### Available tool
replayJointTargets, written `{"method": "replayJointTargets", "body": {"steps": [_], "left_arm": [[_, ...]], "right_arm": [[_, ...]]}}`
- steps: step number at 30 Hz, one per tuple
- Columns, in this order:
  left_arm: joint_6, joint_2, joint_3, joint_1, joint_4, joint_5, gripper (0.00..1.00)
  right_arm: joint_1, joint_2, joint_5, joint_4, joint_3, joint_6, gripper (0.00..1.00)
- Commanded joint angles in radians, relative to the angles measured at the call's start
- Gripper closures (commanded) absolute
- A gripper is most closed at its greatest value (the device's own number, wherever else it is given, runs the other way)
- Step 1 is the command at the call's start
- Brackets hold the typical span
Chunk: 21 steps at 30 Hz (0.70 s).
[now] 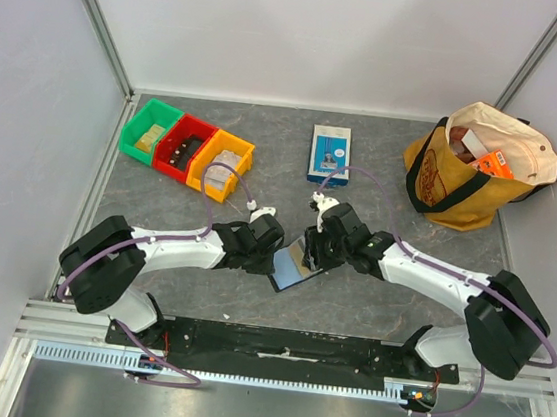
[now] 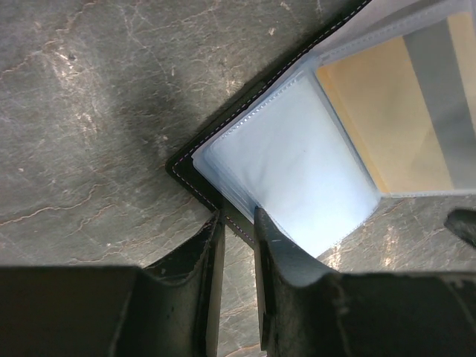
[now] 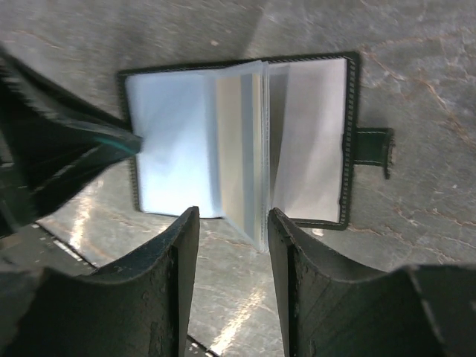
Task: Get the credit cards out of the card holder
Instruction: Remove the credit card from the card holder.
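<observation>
card holder (image 1: pixel 290 266) on table (image 1: pixel 348 305), before box (image 1: pixel 330 154)

Coloured bins (image 1: pixel 185 148), a blue-and-white box (image 1: pixel 330 154) and a yellow bag (image 1: pixel 452 183) sit on the table (image 1: pixel 369 299).

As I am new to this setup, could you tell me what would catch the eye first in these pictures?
In the middle lies the open card holder: the left gripper pinches its black rim, while the right gripper stands open astride the fanned clear sleeves. A yellow-orange card shows inside one sleeve. At the far edge, three coloured bins sit left and a yellow tote bag right.
</observation>
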Motion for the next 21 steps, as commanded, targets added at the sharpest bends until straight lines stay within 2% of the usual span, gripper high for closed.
{"method": "replayJointTargets", "body": {"steps": [1, 14, 18, 21], "left_arm": [[-0.030, 0.026, -0.008, -0.006, 0.052, 0.014, 0.73], [-0.074, -0.025, -0.061, -0.004, 0.107, 0.024, 0.73], [-0.110, -0.069, -0.099, -0.006, 0.133, 0.011, 0.73], [-0.143, -0.123, -0.127, -0.006, 0.134, -0.012, 0.72]], "right_arm": [[0.009, -0.061, -0.102, 0.009, 0.056, -0.014, 0.50], [0.054, 0.003, -0.231, 0.037, 0.061, -0.011, 0.50], [0.066, 0.012, -0.219, 0.034, 0.063, -0.008, 0.49], [0.066, -0.011, -0.108, 0.023, 0.059, 0.004, 0.50]]}}
